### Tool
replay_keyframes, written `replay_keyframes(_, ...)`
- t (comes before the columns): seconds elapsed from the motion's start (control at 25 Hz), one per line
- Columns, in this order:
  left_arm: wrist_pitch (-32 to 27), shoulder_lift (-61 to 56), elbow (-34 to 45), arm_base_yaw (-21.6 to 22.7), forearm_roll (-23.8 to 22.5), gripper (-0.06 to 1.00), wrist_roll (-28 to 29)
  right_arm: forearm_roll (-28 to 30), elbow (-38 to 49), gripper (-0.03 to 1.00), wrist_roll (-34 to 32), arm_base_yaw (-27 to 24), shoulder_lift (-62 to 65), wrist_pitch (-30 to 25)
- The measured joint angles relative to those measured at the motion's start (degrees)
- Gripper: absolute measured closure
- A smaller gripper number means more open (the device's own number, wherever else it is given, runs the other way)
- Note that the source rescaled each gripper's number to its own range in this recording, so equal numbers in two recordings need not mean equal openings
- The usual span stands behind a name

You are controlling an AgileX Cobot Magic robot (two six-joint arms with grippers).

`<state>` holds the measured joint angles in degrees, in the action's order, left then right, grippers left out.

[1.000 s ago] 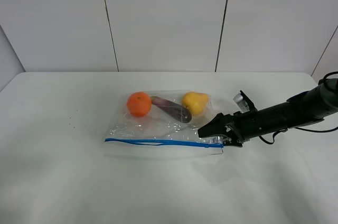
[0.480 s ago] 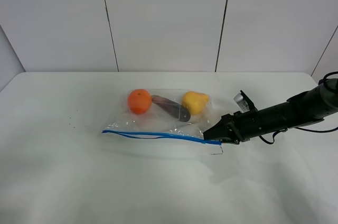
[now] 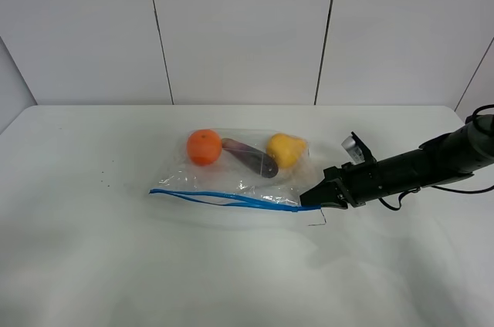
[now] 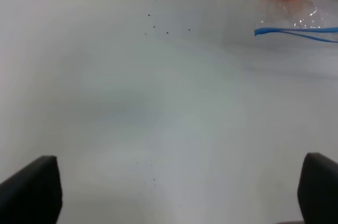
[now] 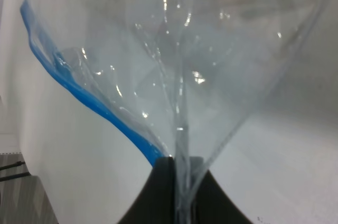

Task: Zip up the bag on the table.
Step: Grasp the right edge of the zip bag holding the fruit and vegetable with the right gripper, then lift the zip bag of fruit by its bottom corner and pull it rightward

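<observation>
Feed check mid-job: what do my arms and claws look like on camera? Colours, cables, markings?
The right arm is slim and matte black, tapering to a pointed black right claw. A small silver-grey camera block sits on its wrist, and thin black cables loop beneath. Of the left claw only blunt black fingers show. No markings are visible.

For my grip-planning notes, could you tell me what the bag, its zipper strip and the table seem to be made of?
The bag looks like thin clear plastic film, glossy: it crinkles, glints, and the produce shows through. Its zipper strip seems a blue plastic band. The table looks matte white, perhaps laminate; no glare.
</observation>
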<state>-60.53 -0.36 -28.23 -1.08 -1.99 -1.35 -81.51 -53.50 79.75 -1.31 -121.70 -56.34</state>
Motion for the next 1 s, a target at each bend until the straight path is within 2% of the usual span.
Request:
replay_keyframes(0.24,0.0,0.0,0.0,0.0,0.0,-0.06,0.0,0.6,0.0,0.97,0.0,0.0,0.0,0.6)
replay_keyframes(0.4,0.0,0.0,0.0,0.0,0.0,-0.06,0.0,3.7,0.0,0.97,-0.2,0.0,0.0,1.0)
replay_keyframes(0.56,0.0,0.0,0.0,0.0,0.0,-0.06,0.0,5.1,0.0,0.97,-3.9,0.0,0.0,-0.2)
replay_keyframes(1.0,0.0,0.0,0.0,0.0,0.0,-0.06,0.0,-1.3,0.0,0.97,-6.5,0.0,0.0,-11.5)
